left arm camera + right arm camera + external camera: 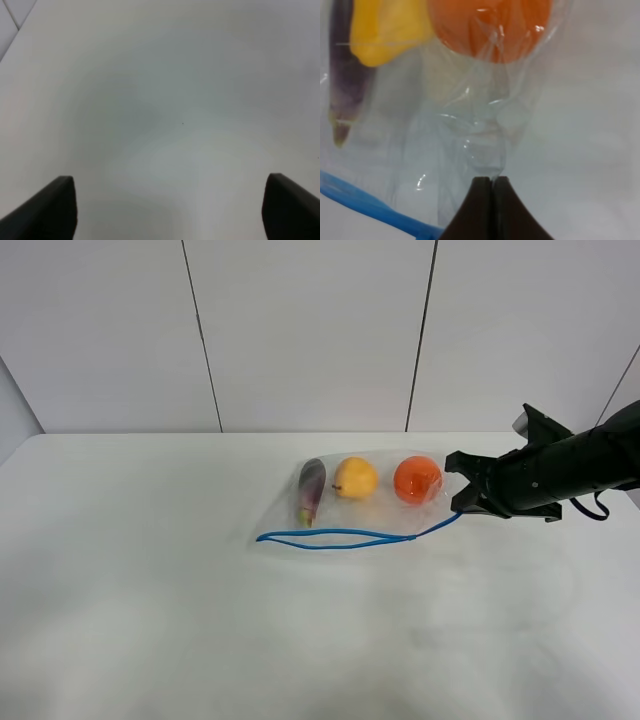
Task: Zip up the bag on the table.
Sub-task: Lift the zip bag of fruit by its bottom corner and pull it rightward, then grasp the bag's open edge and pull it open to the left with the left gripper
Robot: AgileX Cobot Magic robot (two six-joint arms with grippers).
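Counter [150,620]: wide, white, matte; fills most of the high view and all of the left wrist view.

Right arm [580,468]: black, reaches in from the right edge, held low over the counter.

Bag [385,512]: clear plastic, lying flat on the counter right of centre, toward the back. Long side runs left to right. Its right end is lifted slightly where it is gripped.

Blue zipper strip [345,536]: along the bag's near long edge. The two blue lines bow apart over most of the length.

Inside the bag, in a row: orange [417,479] at the right, pear [356,478] in the middle, eggplant [311,490] at the left.

Right end effector [462,487]: fingers pressed together, pinching clear film at the bag's right end, just beside the orange.

Left end effector [170,210]: fingers spread wide over bare counter, holding nothing. Not seen in the high view.
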